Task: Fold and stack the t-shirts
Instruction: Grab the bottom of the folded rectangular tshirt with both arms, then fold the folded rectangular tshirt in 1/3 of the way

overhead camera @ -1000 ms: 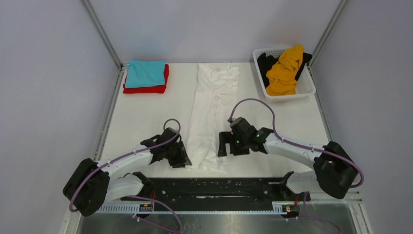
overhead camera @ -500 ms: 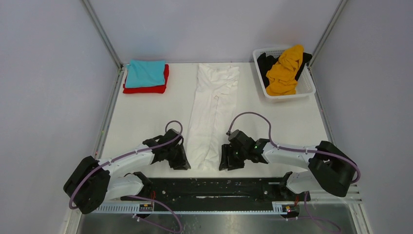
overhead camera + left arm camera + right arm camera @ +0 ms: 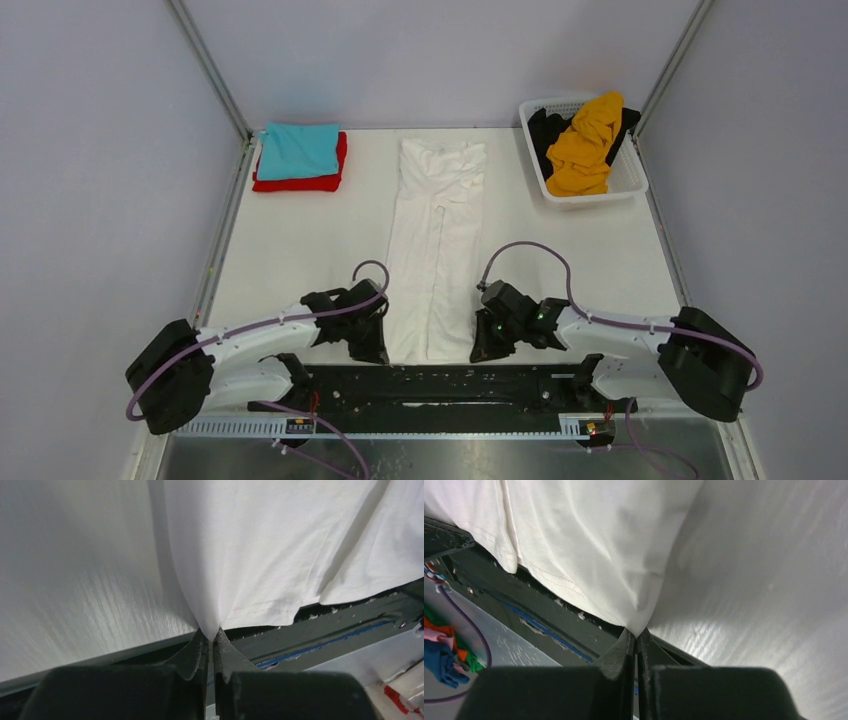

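Large white cloth t-shirt (image 3: 437,250), folded lengthwise into a narrow strip, down the middle of the white table (image 3: 300,260), hem at the near edge. Gripped at both hem corners: left pincer (image 3: 210,639) closed on one, right pincer (image 3: 636,636) closed on the other. Probably prone to slipping out of so thin a bite, or to skewing under uneven pulling. Mostly smooth, creased near the collar, drawn into small peaks at the fingertips. Farther off, folded teal t-shirt (image 3: 298,150) atop folded red t-shirt (image 3: 300,184) far left; crumpled orange-yellow t-shirt (image 3: 585,140) and black t-shirt (image 3: 545,130) in the white plastic lattice basket (image 3: 630,182) far right.
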Controlling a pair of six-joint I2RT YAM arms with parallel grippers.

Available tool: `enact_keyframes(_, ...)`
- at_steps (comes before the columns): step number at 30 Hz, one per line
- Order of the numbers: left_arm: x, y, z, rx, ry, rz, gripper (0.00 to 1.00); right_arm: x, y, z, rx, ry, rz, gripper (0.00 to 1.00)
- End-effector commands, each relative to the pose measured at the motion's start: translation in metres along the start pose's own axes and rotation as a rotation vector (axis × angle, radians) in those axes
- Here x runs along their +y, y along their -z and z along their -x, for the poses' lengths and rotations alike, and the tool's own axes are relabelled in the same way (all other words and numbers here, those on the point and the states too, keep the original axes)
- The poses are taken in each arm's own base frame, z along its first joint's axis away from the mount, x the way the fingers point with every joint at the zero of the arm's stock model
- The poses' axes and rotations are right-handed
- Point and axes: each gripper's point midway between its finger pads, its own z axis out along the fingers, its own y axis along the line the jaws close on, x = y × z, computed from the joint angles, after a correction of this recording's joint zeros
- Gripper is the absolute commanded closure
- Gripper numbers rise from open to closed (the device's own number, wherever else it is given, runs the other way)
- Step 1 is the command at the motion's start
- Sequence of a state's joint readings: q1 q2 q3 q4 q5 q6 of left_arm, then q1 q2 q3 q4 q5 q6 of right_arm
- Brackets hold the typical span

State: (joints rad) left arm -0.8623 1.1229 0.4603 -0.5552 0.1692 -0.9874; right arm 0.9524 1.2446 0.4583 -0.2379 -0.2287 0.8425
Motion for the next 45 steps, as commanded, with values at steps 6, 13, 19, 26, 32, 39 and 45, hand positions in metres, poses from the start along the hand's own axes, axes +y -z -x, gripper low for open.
enact_keyframes(6,-0.018,0.023,-0.023,0.043,-0.101,-0.061,1.0,0.019,0.03,-0.015,-0.016,0.098,0.122,1.0)
enact_keyframes(13,-0.064,0.043,0.018,-0.043,-0.214,-0.063,1.0,0.049,0.043,0.02,-0.11,0.182,0.12,1.0)
enact_keyframes(19,-0.098,0.075,0.09,-0.227,-0.174,-0.08,1.0,0.046,0.064,0.062,-0.231,0.205,0.003,1.0)
enact_keyframes(26,-0.117,0.074,0.166,-0.306,-0.12,-0.037,1.0,0.04,0.09,0.13,-0.357,0.157,-0.035,1.0)
enact_keyframes(32,-0.116,0.084,0.226,-0.377,-0.054,-0.016,1.0,0.04,0.1,0.183,-0.407,0.112,-0.067,1.0)
enact_keyframes(39,-0.109,0.08,0.278,-0.409,-0.056,0.028,1.0,0.037,0.103,0.234,-0.423,0.087,-0.067,1.0)
enact_keyframes(45,-0.116,0.071,0.314,-0.416,-0.08,0.022,1.0,0.025,0.1,0.271,-0.421,0.06,-0.088,1.0)
